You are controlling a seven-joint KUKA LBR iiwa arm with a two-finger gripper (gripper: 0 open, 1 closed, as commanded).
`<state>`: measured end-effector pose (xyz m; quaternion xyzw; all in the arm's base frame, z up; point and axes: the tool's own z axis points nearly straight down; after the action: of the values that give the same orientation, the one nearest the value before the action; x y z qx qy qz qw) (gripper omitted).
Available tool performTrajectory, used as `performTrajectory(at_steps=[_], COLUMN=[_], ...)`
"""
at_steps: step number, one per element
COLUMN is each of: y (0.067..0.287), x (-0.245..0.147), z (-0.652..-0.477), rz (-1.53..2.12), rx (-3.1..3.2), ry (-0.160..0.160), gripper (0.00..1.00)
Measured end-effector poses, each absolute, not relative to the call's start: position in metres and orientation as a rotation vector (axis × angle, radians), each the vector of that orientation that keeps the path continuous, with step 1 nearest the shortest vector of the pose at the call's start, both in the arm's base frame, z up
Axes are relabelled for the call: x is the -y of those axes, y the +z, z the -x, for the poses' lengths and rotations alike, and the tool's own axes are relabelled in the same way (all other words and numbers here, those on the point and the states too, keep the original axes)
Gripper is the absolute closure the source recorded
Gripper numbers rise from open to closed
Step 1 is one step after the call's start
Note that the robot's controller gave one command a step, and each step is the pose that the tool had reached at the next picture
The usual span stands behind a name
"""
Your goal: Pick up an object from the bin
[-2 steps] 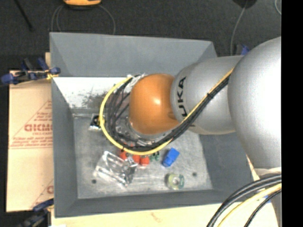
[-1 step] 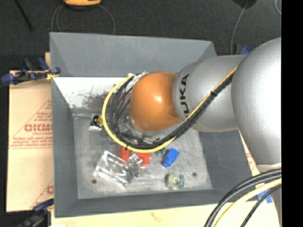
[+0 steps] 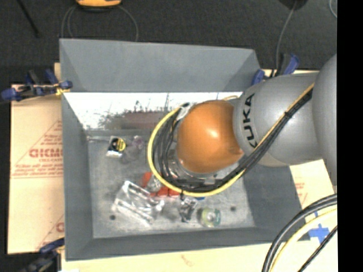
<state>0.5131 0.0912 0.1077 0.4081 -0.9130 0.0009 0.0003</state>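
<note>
Red-orange thing (image 3: 164, 192) near middle of bin (image 3: 76, 169) is partly covered by gripper's cables; kind unclear.

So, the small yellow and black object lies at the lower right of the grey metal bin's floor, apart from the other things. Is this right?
Not quite. The small yellow and black object lies at the upper left of the grey metal bin's floor, not the lower right, as the camera view shows. It lies right beside a small see-through object, but apart from other things, such as the crumpled clear plastic wrapper lower down.
</note>
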Motion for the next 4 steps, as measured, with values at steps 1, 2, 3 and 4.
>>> performTrajectory(at_steps=[1, 2, 3, 4], y=[0.073, 0.075, 0.073, 0.080], x=[-0.107, -0.109, -0.107, -0.087], z=[-0.533, -0.534, -0.532, -0.552], rz=[-1.704, -1.703, -1.697, -1.767], rx=[2.652, 2.657, 2.653, 2.605], ry=[0.006, 0.003, 0.003, 0.004], gripper=[0.00, 1.00, 0.00, 0.00])
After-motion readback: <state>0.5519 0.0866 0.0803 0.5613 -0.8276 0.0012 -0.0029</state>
